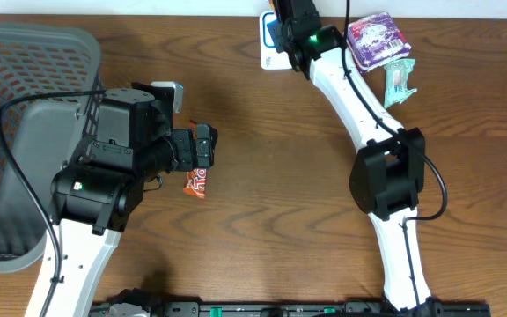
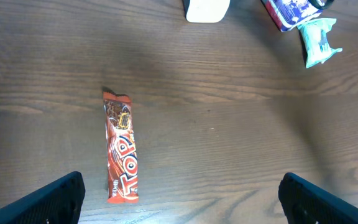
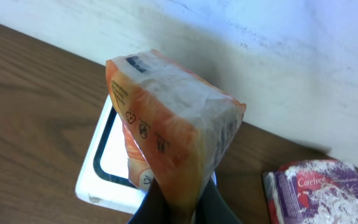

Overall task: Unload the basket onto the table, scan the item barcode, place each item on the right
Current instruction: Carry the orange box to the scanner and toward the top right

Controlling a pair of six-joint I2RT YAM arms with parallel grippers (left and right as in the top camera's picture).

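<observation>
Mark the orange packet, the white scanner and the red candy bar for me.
orange packet [image 3: 153, 118], right wrist view, its orange side face.
white scanner [image 3: 89, 177], right wrist view, left rim.
red candy bar [image 2: 120, 155], left wrist view, wrapper middle.

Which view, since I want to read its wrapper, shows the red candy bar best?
Left wrist: the whole red candy bar lies unobstructed, lettering legible. Overhead shows it partly hidden under the left gripper; right wrist shows none of it.

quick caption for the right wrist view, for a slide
Right gripper shut on an orange packet above the white scanner, purple pack nearby.
</observation>
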